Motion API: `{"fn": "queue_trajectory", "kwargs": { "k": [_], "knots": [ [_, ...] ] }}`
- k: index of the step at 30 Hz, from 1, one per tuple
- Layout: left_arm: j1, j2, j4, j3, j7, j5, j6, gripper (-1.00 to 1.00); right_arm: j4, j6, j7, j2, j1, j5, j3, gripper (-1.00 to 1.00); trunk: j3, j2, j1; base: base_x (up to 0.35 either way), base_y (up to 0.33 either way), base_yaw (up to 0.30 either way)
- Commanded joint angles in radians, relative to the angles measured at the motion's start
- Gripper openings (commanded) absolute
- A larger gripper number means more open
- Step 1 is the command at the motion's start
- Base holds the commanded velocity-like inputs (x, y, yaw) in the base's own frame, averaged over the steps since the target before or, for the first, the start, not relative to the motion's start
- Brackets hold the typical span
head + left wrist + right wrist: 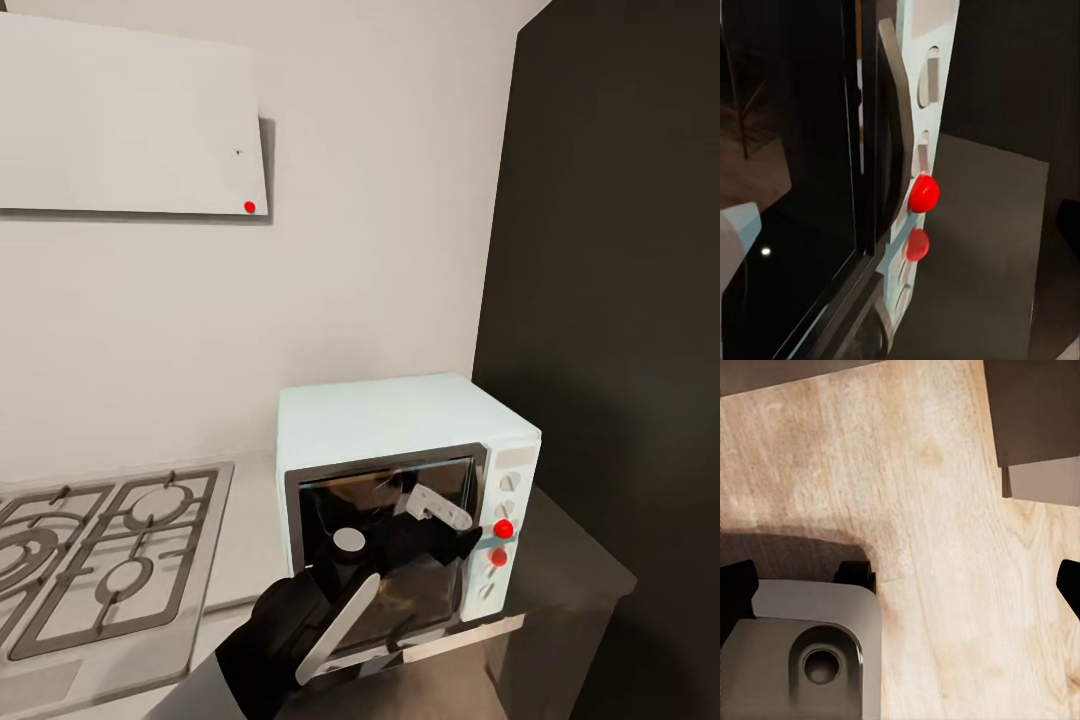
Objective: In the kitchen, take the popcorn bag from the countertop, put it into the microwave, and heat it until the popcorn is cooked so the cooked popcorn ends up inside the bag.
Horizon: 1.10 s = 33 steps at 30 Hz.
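With the microwave (400,500) door apparently closed, the left gripper (455,535), finger spread unclear, reaches its handle (898,120) just ahead; heating seemingly remains, bag unseen.

Soft even light, bright white wall (380,250); hood (130,120) casts shadow rightward. Microwave (400,430) glass door glossy, reflective, small glare spot. Renders slightly soft; wood floor (945,547) shadowed.
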Motion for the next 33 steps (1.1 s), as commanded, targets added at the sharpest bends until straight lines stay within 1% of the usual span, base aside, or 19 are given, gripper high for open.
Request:
{"fn": "queue_trajectory", "kwargs": {
  "k": [1,3,4,6,9,22,28,31,33],
  "knots": [
    [-0.001,0.0,-0.001,0.019,0.003,-0.01,0.004,1.0,0.001,0.002,0.003,-0.001,-0.001,0.008,-0.008,1.0,-0.001,-0.001,0.0,0.0,0.0,0.0],
    [-0.001,0.0,-0.001,0.019,0.007,-0.01,0.004,1.0,0.001,0.002,0.005,-0.001,-0.001,0.008,-0.008,1.0,-0.001,-0.001,0.0,0.0,0.0,0.0],
    [-0.001,0.0,-0.002,0.019,0.032,-0.01,0.005,1.0,0.001,0.002,0.005,-0.001,-0.001,0.008,-0.008,1.0,-0.001,-0.001,0.0,0.0,0.0,0.0],
    [-0.001,0.0,-0.003,0.017,0.056,-0.011,0.005,1.0,0.001,0.002,0.004,0.0,-0.001,0.008,-0.008,1.0,-0.001,-0.001,0.0,0.0,0.0,0.0],
    [-0.001,0.0,-0.005,0.017,0.066,-0.012,0.006,1.0,0.001,0.002,0.003,-0.001,-0.001,0.008,-0.008,1.0,-0.001,-0.001,0.0,-0.159,0.0,0.0],
    [-0.001,0.0,-0.001,0.017,0.069,-0.013,0.012,1.0,0.001,0.002,0.003,0.0,-0.001,0.01,-0.007,1.0,-0.001,-0.001,0.0,-0.339,0.0,0.0],
    [-0.001,0.0,0.005,0.017,0.069,-0.006,0.013,1.0,0.001,0.002,0.003,0.002,-0.001,0.01,-0.007,1.0,-0.001,-0.001,0.0,-0.345,0.0,0.0],
    [-0.001,0.0,0.013,0.017,0.091,-0.005,0.014,1.0,0.001,0.002,0.003,0.002,-0.001,0.01,-0.007,1.0,-0.001,-0.001,0.0,-0.345,0.0,0.0],
    [-0.001,0.0,0.039,0.016,0.108,-0.005,0.013,1.0,0.001,0.002,0.003,0.002,-0.001,0.01,-0.007,1.0,-0.001,-0.001,0.0,-0.345,0.0,0.0]
  ]
}}
